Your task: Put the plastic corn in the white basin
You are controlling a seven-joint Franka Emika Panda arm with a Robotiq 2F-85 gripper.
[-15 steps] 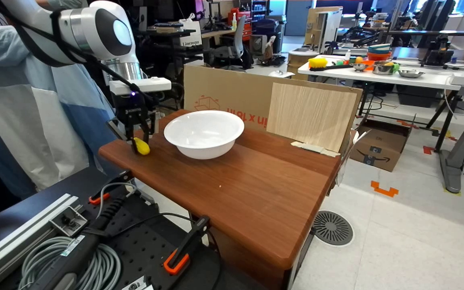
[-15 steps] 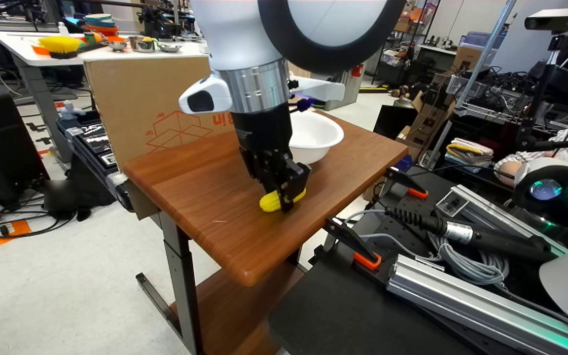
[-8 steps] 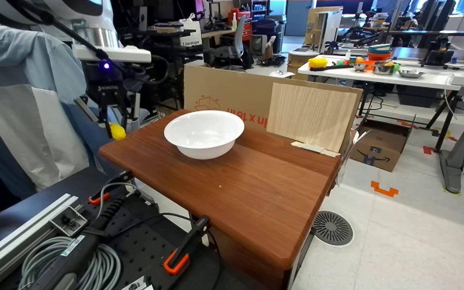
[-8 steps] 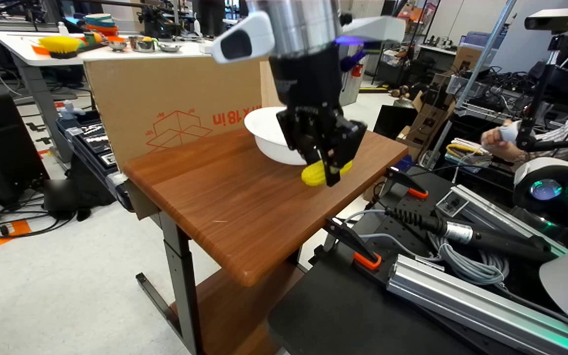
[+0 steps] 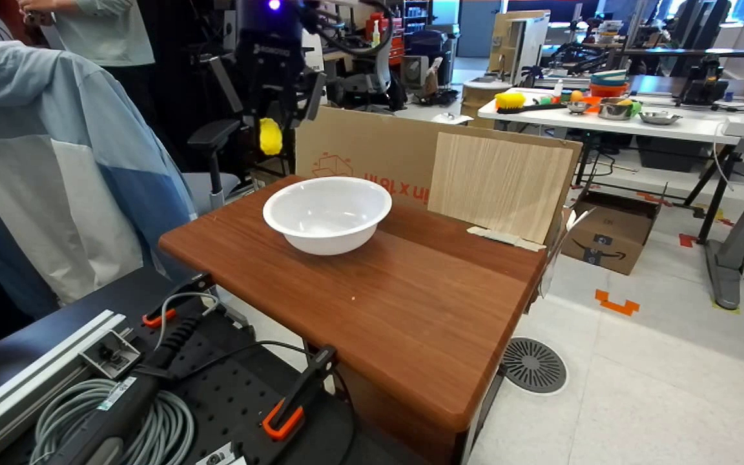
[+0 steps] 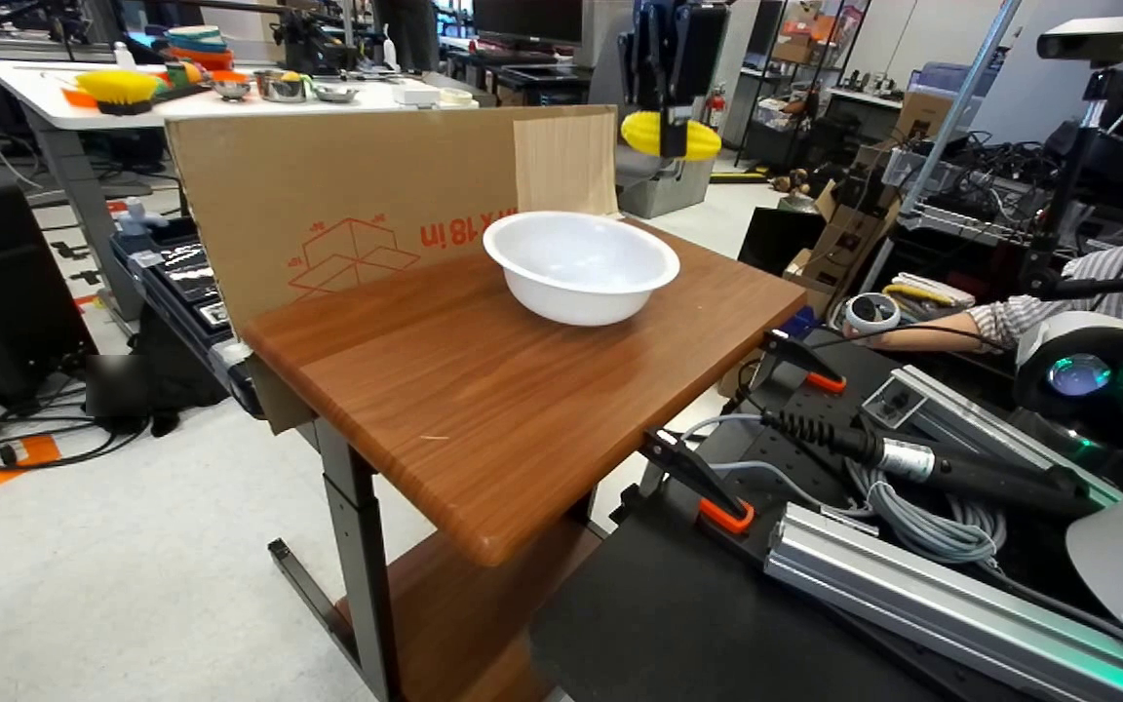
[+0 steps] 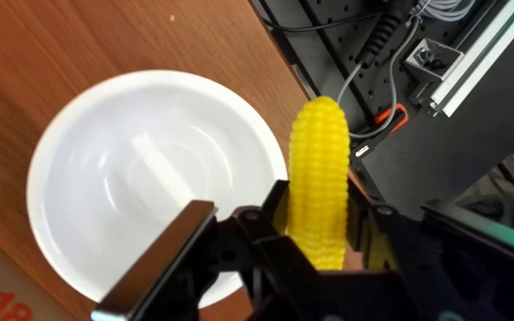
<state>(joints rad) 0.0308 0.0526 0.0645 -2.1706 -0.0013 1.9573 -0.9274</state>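
Observation:
The plastic corn, a bright yellow ribbed piece, shows in both exterior views and in the wrist view. My gripper is shut on the corn's middle part, with a finger on each long side. It also shows in both exterior views, held well above the table. The white basin stands upright on the table and looks empty. It also shows in an exterior view and in the wrist view, where the corn lies just right of its rim.
The brown wooden table bears the basin near its back edge. A cardboard panel with a wood-look board stands along that edge. Black clamps with orange grips sit at the near edge, beside a black pegboard with coiled cable.
My gripper has lifted the corn off the table, then carried it higher and sideways toward the basin. The basin has not moved.

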